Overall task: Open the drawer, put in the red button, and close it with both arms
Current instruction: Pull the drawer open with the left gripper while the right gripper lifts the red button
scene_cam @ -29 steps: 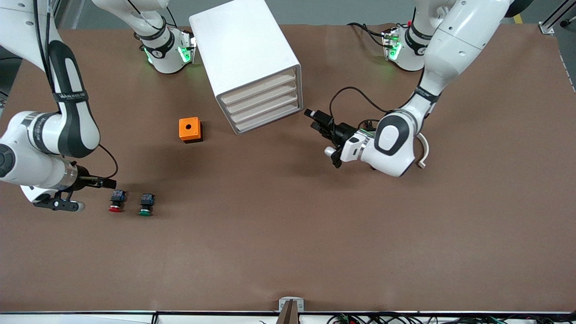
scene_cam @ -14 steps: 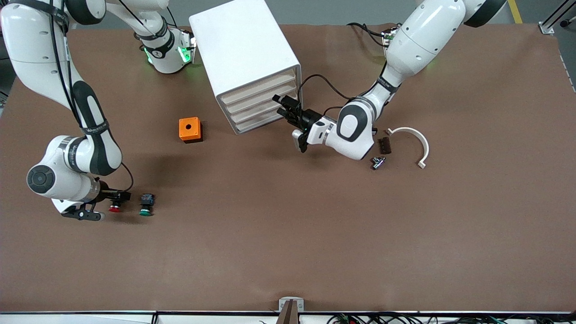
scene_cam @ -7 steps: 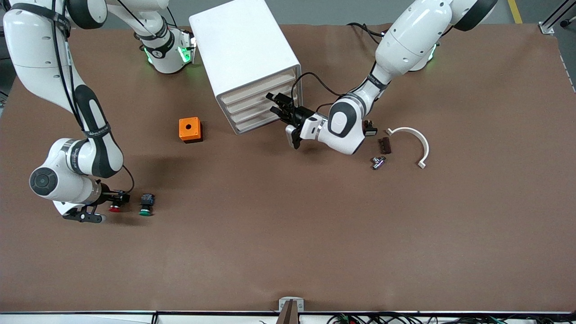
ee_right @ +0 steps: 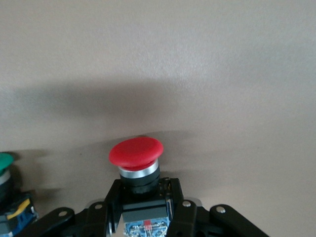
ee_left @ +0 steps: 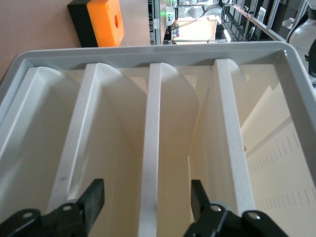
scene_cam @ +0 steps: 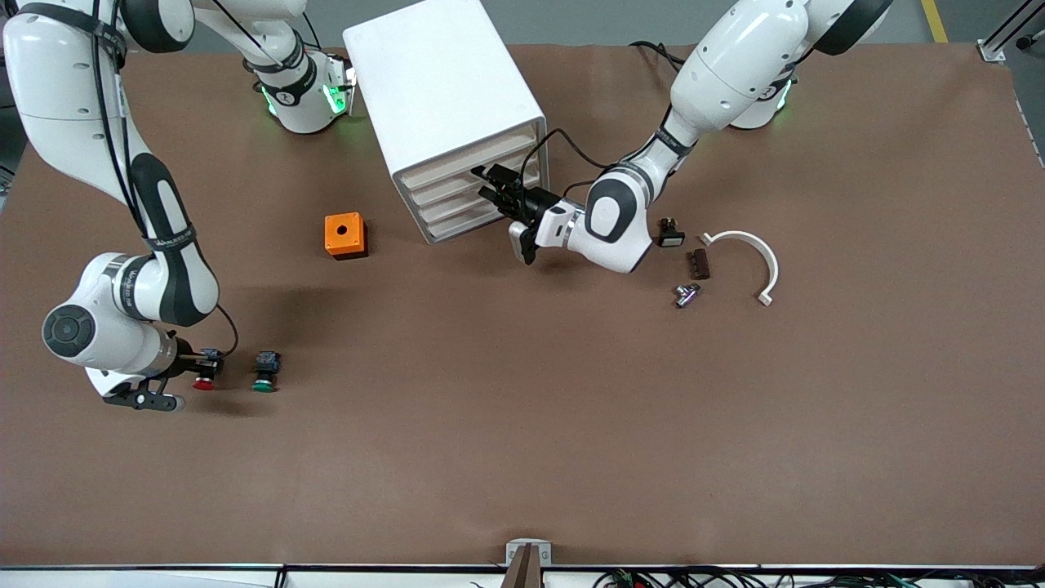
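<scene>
Left end effector (scene_cam: pixel 488 184) fingers apart at drawer unit (scene_cam: pixel 457 114), all drawers unopened | right end effector (scene_cam: pixel 206 362) clamped on red button (ee_right: pixel 136 152), beside green button (scene_cam: pixel 264 371) | placing, closing remain

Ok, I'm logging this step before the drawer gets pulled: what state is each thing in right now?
drawer unit: all four drawers shut
left gripper: open, at the drawer fronts
right gripper: shut on the red button's body
red button: gripped, cap pointing away from the wrist
green button: on the table beside the red button, untouched
orange box: on the table, hole facing up
</scene>
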